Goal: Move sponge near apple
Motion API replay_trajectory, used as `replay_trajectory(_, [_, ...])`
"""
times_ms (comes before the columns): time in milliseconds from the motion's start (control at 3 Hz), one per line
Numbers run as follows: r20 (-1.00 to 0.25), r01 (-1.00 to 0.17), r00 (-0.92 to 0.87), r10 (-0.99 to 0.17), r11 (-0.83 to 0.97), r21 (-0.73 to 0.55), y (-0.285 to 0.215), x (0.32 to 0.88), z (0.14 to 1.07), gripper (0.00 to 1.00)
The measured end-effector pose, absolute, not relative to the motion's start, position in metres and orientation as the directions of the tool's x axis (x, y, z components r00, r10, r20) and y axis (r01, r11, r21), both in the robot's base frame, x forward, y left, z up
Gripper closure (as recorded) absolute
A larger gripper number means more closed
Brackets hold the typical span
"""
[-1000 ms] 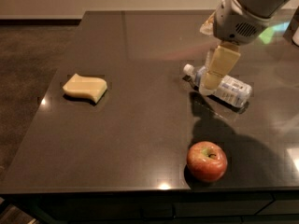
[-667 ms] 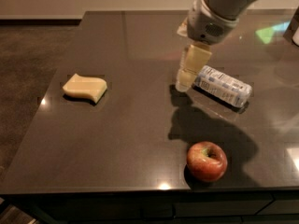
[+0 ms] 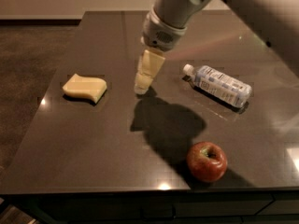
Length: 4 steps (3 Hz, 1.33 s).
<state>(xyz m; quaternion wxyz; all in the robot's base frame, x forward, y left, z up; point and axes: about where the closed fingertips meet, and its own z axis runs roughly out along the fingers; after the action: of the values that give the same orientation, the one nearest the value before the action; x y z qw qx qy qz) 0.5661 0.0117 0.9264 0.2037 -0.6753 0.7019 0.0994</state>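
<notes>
Sponge: pale yellow, wavy-sided, lies flat at left, long axis approx left-right. Gripper to its right, apart; open/closed can't tell. Apple near-right.

High oblique view, tool centre-frame

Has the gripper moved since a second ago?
Yes. The gripper has shifted left, off the water bottle, toward the sponge.
</notes>
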Motion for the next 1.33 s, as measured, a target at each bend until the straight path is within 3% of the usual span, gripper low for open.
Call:
replay_trajectory(667, [-0.452,-0.990,0.012,-0.892,0.054,-0.132,0.085,0.560,0.901,0.00])
replay_trajectory(1333, [-0.432,-0.990,-0.011,-0.902,0.071,-0.125,0.127,0.572,0.874,0.00])
